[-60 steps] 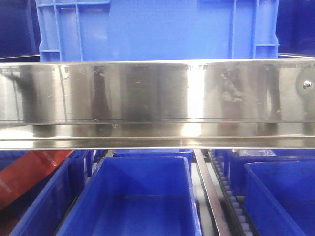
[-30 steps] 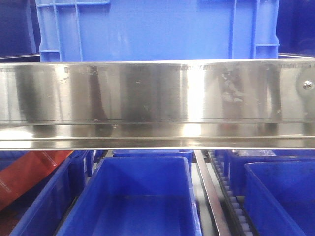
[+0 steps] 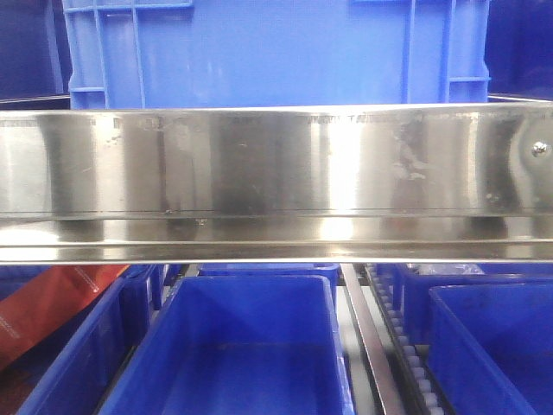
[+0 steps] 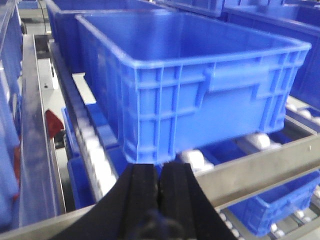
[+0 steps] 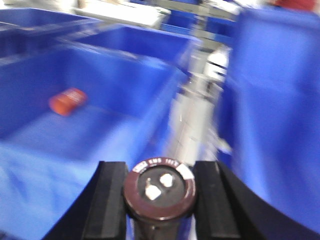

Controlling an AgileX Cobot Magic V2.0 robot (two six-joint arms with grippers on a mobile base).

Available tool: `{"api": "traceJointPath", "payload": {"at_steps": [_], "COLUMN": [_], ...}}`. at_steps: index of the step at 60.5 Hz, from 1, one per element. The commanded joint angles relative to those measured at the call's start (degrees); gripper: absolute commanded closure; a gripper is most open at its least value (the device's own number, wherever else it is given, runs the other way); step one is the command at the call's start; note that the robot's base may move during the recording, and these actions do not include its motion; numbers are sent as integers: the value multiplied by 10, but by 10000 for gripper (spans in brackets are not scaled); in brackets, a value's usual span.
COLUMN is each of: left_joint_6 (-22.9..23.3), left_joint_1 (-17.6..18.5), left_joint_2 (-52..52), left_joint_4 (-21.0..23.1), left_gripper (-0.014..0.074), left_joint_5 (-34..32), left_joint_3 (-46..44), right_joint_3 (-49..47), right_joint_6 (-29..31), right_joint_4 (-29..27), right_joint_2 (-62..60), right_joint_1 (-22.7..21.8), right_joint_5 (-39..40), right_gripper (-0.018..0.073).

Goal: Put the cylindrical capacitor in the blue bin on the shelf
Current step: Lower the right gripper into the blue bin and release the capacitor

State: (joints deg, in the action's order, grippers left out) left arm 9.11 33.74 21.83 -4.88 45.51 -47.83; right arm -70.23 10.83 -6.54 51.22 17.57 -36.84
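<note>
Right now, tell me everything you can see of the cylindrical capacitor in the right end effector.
The cylindrical capacitor is a stubby dark maroon cylinder, seen end-on in the right wrist view. Its flat dark top carries two pale terminals and a rim band with white lettering too blurred to read. It stands upright between the two black fingers of the right end effector, which press on its sides. Its lower body is out of frame. Blue bins blur behind it.

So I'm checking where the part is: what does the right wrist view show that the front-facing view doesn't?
Only the right wrist view shows the right tool shut on the cylindrical capacitor, and an orange-red item lying in a blue bin. Only the front-facing view shows the shelf rail and a red object at lower left. Both show blue bins.
</note>
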Motion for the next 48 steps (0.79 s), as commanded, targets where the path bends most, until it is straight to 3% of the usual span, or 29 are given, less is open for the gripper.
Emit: {"api": "traceJointPath", "payload": {"at_steps": [1,13,27,48], "left_joint_6": [6,6,6,6], "left_joint_1": [3,3,3,3], "left_joint_2": [-14,-16,-16,-16], "left_joint_4": [0,0,0,0], "left_gripper": [707,707,707,707], "left_joint_5": [12,31,31,31], "left_joint_3": [4,4,4,4], "right_joint_3": [-68,-216,-351,-379], "right_joint_6": [9,9,9,9], "right_joint_4": [0,0,0,-1], "right_joint_2": [67,224,397,524], "right_joint_1": [34,93,112,112], "right_joint_5": [11,-24,-83,-96], "right_gripper": [721,721,721,721]}}
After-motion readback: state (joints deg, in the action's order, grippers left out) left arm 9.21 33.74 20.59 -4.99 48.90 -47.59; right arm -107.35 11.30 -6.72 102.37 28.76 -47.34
